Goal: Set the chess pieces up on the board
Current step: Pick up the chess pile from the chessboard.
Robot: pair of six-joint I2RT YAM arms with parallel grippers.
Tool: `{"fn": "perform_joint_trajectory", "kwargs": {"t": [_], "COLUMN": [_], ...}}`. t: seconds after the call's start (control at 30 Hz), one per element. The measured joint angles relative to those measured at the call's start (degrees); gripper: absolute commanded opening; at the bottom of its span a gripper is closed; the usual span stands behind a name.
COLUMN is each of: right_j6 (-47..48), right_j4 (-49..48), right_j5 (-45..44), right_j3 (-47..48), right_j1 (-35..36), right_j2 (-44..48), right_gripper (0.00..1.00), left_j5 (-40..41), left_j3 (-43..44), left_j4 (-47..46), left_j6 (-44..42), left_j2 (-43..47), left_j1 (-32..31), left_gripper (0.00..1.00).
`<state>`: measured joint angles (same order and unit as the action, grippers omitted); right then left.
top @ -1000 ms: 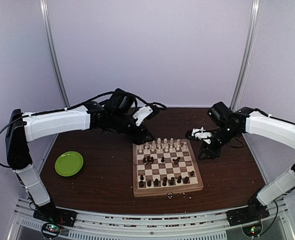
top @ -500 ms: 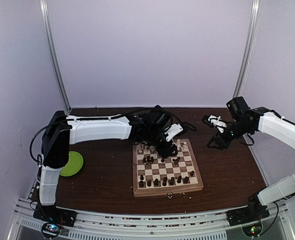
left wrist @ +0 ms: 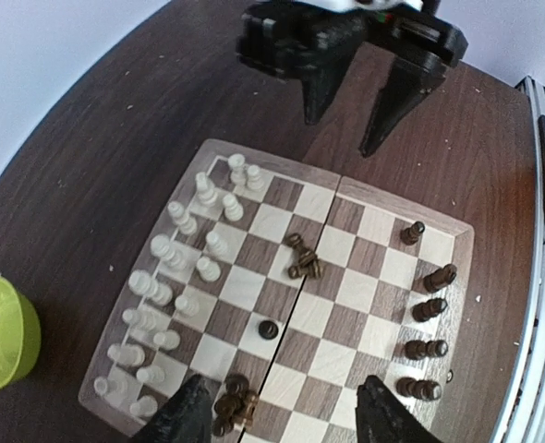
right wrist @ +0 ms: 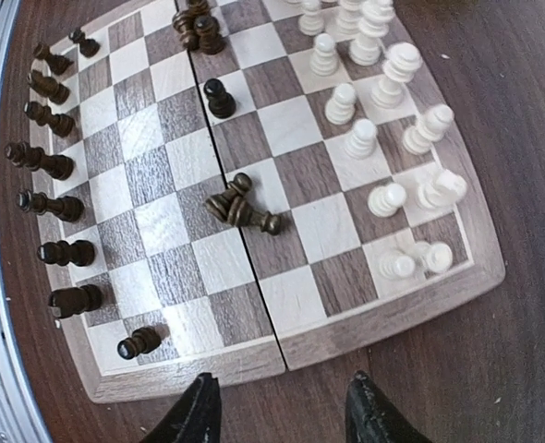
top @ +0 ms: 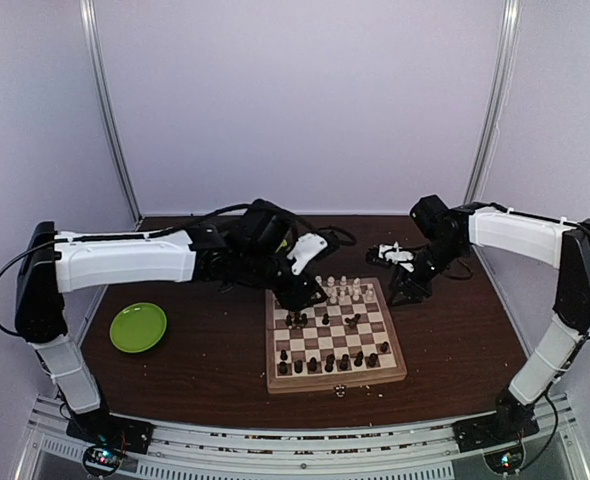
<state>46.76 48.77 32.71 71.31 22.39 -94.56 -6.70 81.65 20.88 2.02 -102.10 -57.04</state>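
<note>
Several dark pieces (top: 330,362) stand in a ragged row along the near edge of the board (top: 337,386), which lies at the middle of a brown table (top: 205,370). Farther in, two small heaps of toppled dark men (right wrist: 240,208) lie on the central squares, with a lone dark pawn (right wrist: 219,97) upright between them. A lime-green plate (top: 138,327) sits well apart to the left.

White pieces (top: 335,290) crowd the two far ranks, unevenly spaced. The left gripper (left wrist: 282,420) hangs above the board's far left corner, its fingers spread wide with nothing between them. The right gripper (right wrist: 282,415) hovers over bare table just off the board's right edge, near the far corner. Its fingers are also well apart and empty. Beyond the white ranks, a lime-green bowl (left wrist: 0,332) rests on the table.
</note>
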Motion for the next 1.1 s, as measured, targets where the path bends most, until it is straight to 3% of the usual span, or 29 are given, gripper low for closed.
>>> {"fn": "perform_joint_trajectory", "kwargs": {"t": [0.17, 0.33, 0.83, 1.1], "right_j6": [6.2, 11.8, 18.3, 19.8], "right_j4": [-4.4, -7.9, -6.7, -1.4], "right_j5": [-4.3, -9.1, -15.3, -15.8], "right_j3": [-0.2, 0.5, 7.3, 10.0], "right_j1": [5.4, 9.5, 13.1, 15.8], "right_j2": [-1.5, -3.8, -13.8, -17.1], "right_gripper": [0.40, 0.40, 0.40, 0.34], "left_j5": [3.2, 6.6, 8.2, 8.2], "left_j3": [-13.7, -21.7, -24.4, -26.0], "left_j4": [-8.0, -12.0, -16.4, -16.7], "left_j6": [6.0, 10.3, 13.2, 13.4], "left_j2": [8.2, 13.6, 18.3, 19.2], "left_j1": [1.3, 1.3, 1.8, 2.2], "left_gripper": [0.55, 0.55, 0.55, 0.56]}}
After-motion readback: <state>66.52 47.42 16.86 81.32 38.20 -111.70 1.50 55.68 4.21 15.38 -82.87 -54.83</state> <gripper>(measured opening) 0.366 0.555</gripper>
